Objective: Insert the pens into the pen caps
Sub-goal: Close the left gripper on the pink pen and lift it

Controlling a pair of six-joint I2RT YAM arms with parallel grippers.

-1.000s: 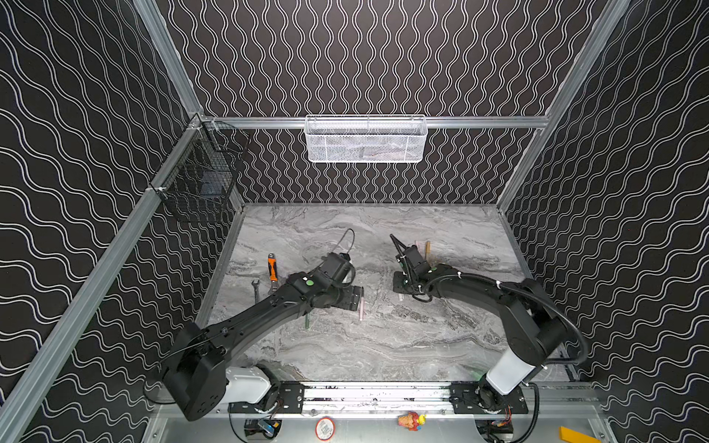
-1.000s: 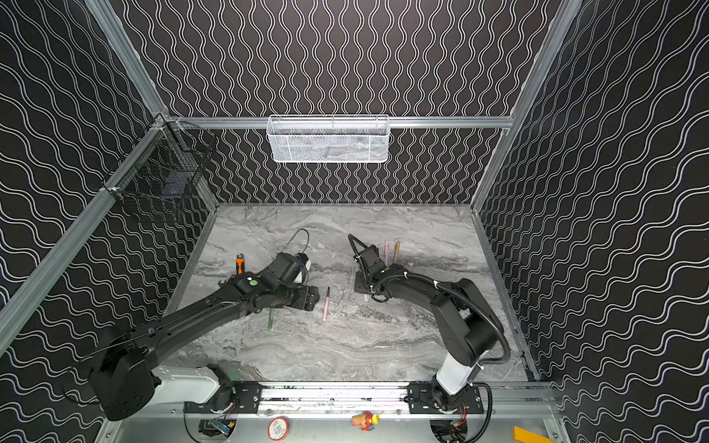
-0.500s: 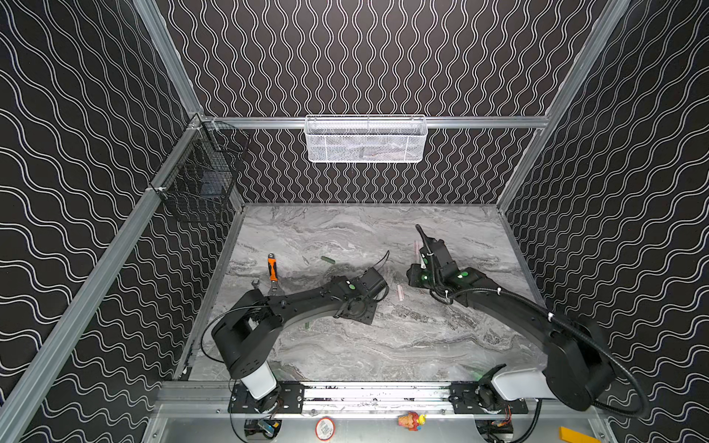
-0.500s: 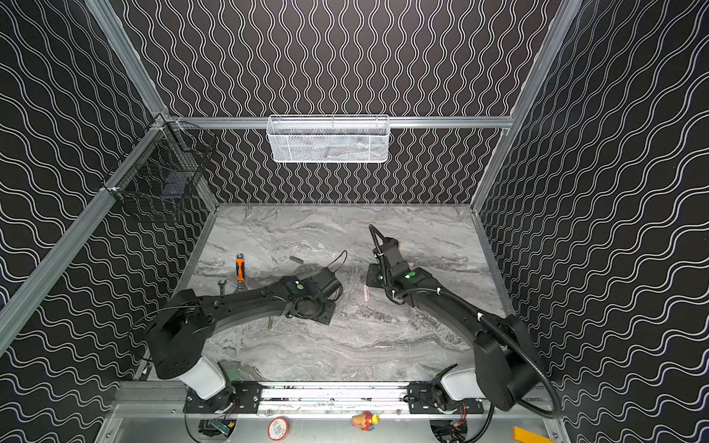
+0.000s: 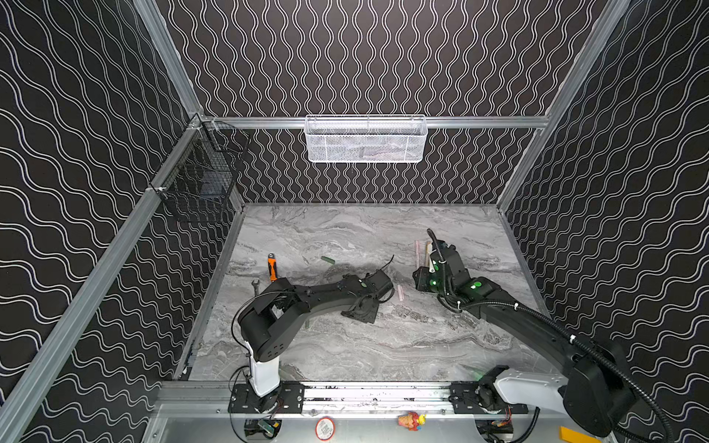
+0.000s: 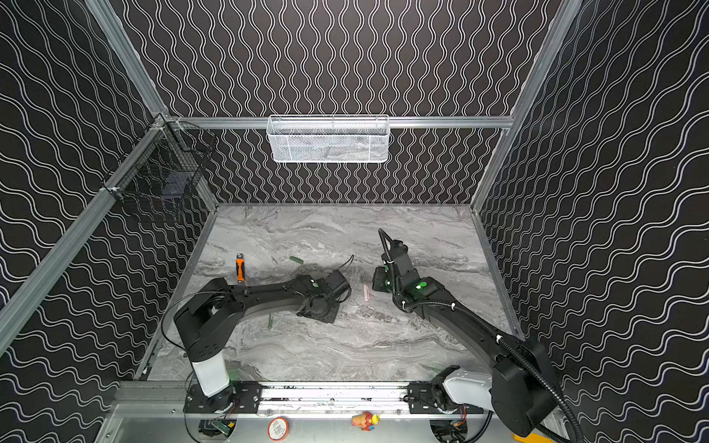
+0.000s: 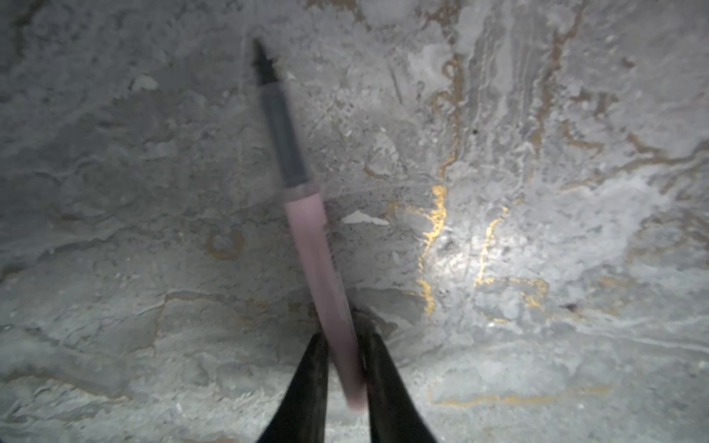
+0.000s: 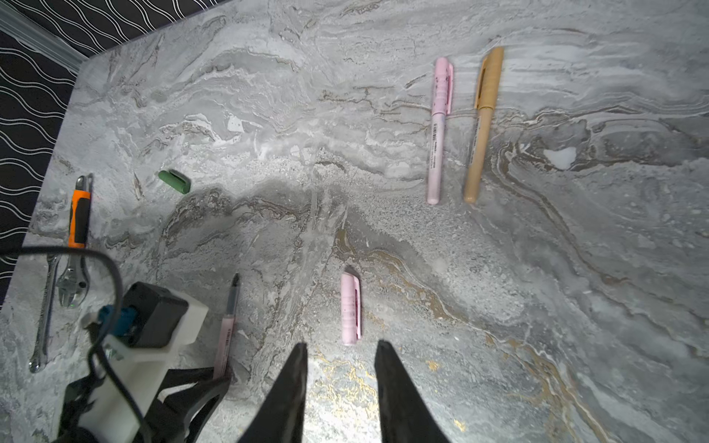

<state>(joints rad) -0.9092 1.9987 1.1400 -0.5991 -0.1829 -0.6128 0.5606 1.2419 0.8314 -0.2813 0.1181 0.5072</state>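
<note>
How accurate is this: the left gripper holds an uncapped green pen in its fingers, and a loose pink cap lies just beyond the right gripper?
Wrong on colour: the left wrist view shows the left gripper pinching an uncapped pink pen, not a green one. The rest holds: the pink cap lies just beyond the right gripper.

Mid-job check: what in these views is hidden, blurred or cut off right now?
Dark green stick pen: both top views, only a sliver shows under the left arm.
Pale pink uncapped pen in the left gripper: left wrist view blurred; lifted or resting, cannot tell.
Capped pale pink pen and capped tan pen: in a top view, tiny, partly behind the right arm.
</note>
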